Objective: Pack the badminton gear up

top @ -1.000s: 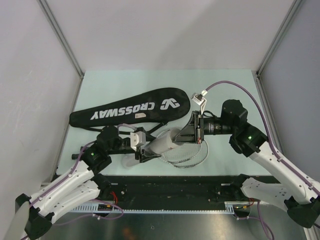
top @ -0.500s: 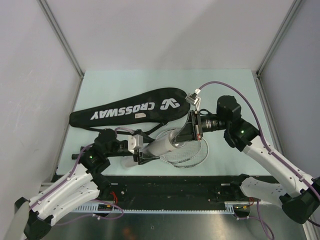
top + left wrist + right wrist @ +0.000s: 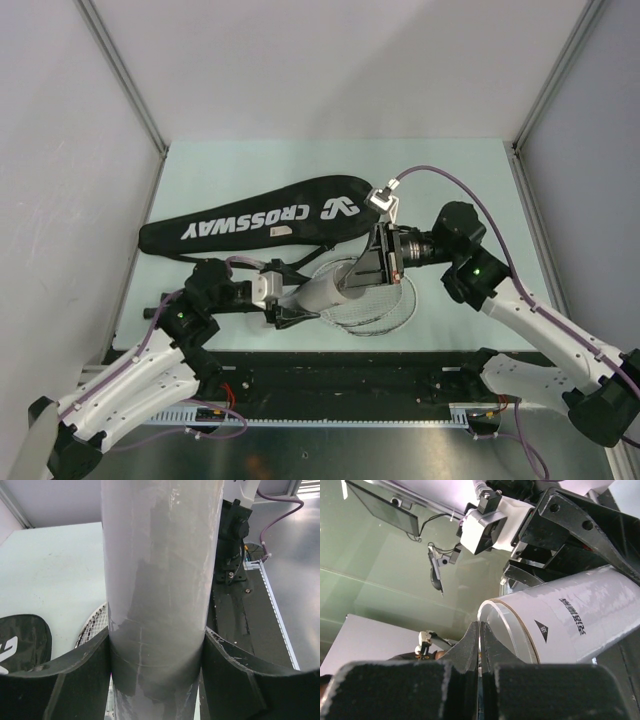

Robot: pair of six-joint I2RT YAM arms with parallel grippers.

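CROSSWAY racket bag (image 3: pixel 270 222) lies flat and diagonal across the middle of the pale green table (image 3: pixel 230 165), with its narrow end towards the left wall. Whether its zip is open and what is inside cannot be told.

Just in front of the bag, the left hand (image 3: pixel 290 300) grips the white tube (image 3: pixel 325 290). In the left wrist view both black fingers (image 3: pixel 75 675) press against opposite sides of the tube's round wall, spread about as wide as the tube itself. The tube points away from the left hand, towards the right arm. It passes over the strung racket heads (image 3: pixel 385 305) that lie on the table. It is held clear of them.

The right hand (image 3: pixel 355 275) comes in from the other side with its fingers pressed together and no gap between them. In the right wrist view their tips sit right at the tube's open rim. It cannot be told whether they touch the rim or pinch its thin edge. The mouth of the tube shows only a sliver of inner wall, so its contents are hidden. Printed characters and a small black triangle run along its outside.
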